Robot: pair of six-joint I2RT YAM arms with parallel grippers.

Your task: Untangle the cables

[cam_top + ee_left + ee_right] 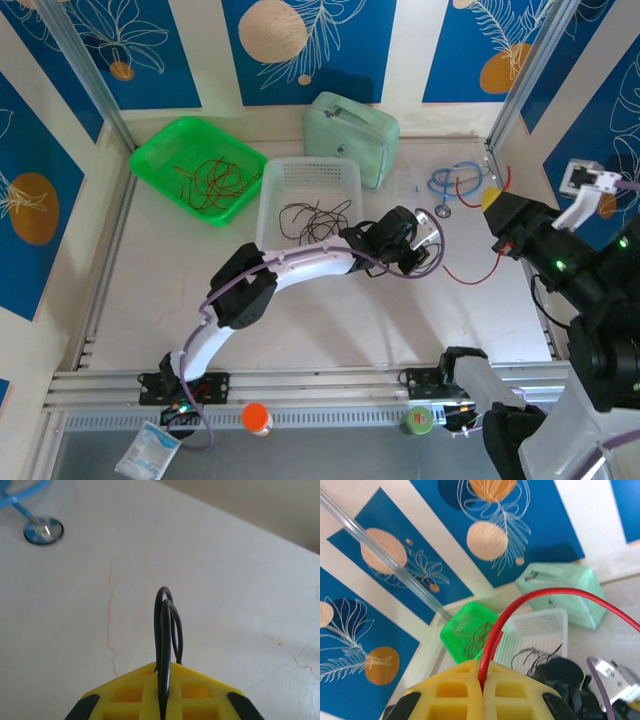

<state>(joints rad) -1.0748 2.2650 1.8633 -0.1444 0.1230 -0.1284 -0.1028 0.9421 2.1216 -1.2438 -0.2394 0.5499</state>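
Well, nearest to me in the overhead view, right of centre, the left fingers (145, 677) are pinched fully together on a black wire (167, 625). It stands up out of the yellow pads as a narrow doubled loop above the bare surface (225, 580). Further back, toward the right edge, the right fingers (480, 677) are likewise shut tight, holding a red wire (545, 596) that arches away in a wide bow. Overhead, its tail (470, 278) hangs in the air between the two arms.

Beyond those lies a light-blue stethoscope (455, 185). A white basket (335, 172) at centre holds black wires (312, 218), and a green basket (165, 150) at upper left holds red wires (205, 178). A mint-green pouch (352, 135) sits behind them.

I can't tell whether the red tail crosses the black wire under the left wrist. If it does, drawing the arms apart would likely tighten the snag rather than free it. The thin black loop might also slide out of so small a pinch, and the red wire's tail, hanging near the stethoscope, could hook it and drag it along.
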